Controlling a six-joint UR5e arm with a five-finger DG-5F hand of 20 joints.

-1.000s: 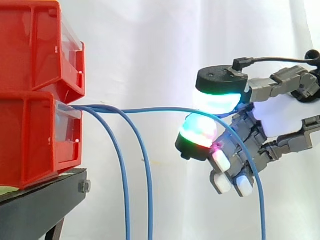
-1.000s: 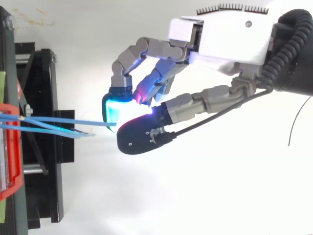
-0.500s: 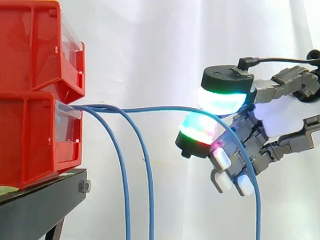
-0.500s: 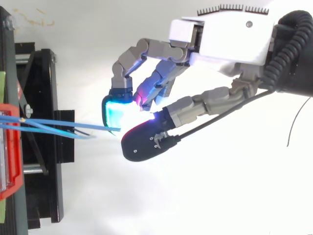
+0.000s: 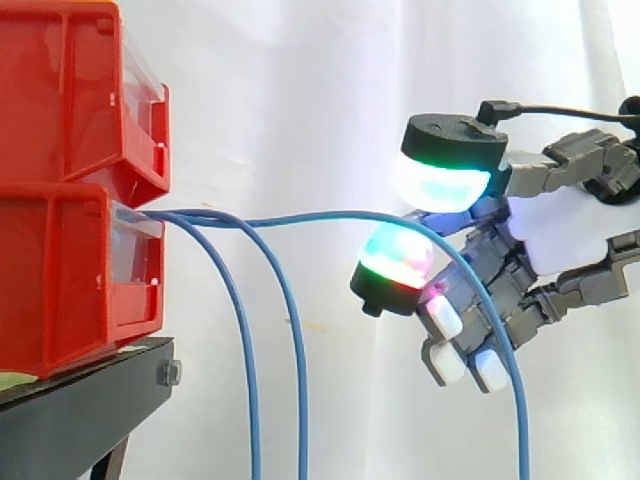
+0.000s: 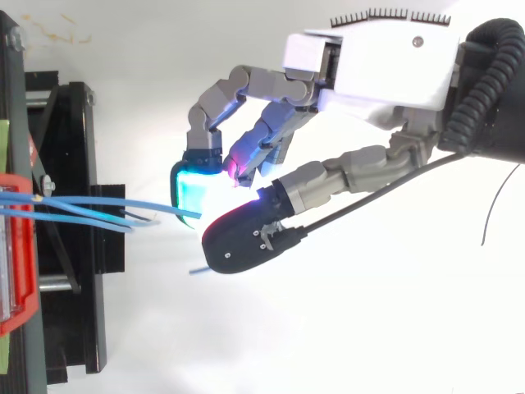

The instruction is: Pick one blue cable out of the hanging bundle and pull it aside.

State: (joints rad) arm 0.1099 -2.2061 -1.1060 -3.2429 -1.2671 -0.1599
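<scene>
Blue cable (image 5: 320,215) drawn out from the red bins (image 5: 70,200) to the robot hand (image 5: 560,235).
Left, on the black stand (image 5: 90,385), two other cables (image 5: 245,340) hang beside the lower bin, well clear of the pull. The chosen one arches rightward, passes between the robot hand's curled thumb and finger pads (image 5: 398,258), then drops. That pinch looks loose: a sideways tug could let it slip free.

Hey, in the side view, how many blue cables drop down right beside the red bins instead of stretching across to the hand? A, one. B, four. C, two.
C: two blue cables curve down close to the red bins, while a third cable runs roughly level across to the hand before it arcs down.
</scene>
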